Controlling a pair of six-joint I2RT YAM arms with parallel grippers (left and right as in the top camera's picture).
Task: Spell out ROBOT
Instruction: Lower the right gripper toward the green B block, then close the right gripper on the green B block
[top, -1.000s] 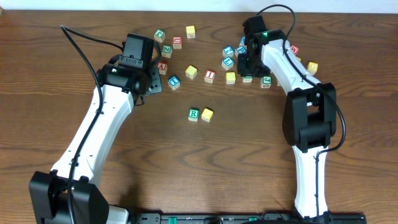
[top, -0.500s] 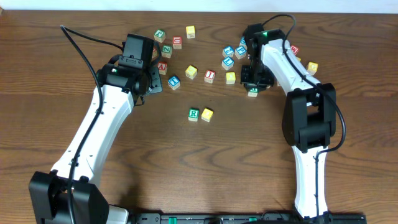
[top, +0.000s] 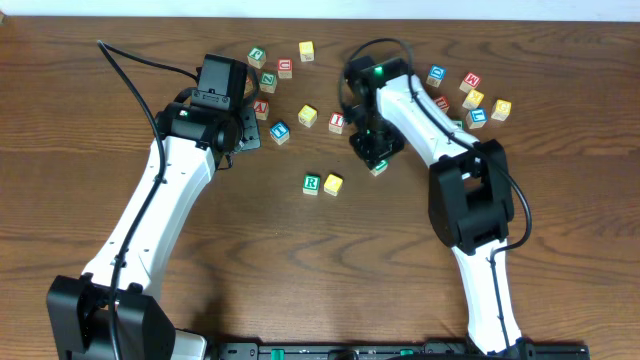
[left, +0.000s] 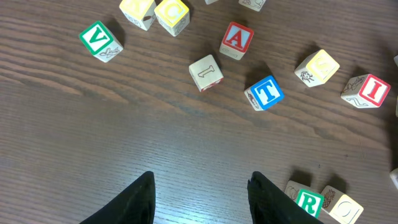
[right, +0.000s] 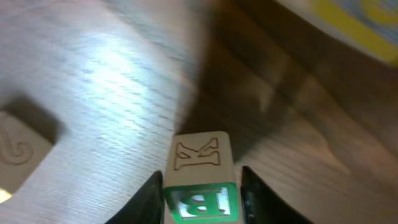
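Gripping the B cube (right: 200, 177), the right claw (top: 370, 150) hangs at two o'clock of the R cube (top: 311, 183) and yellow cube (top: 333, 184). B should land touching the yellow cube's three o'clock side, letter upright. Meanwhile the left claw (left: 202, 186) gapes empty.

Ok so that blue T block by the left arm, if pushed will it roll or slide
The blue T block looks like solid wood, so probably stiff and light. Sitting flat on the table, it should slide or twist rather than roll. Its smooth faces may slip if pinched off-centre.
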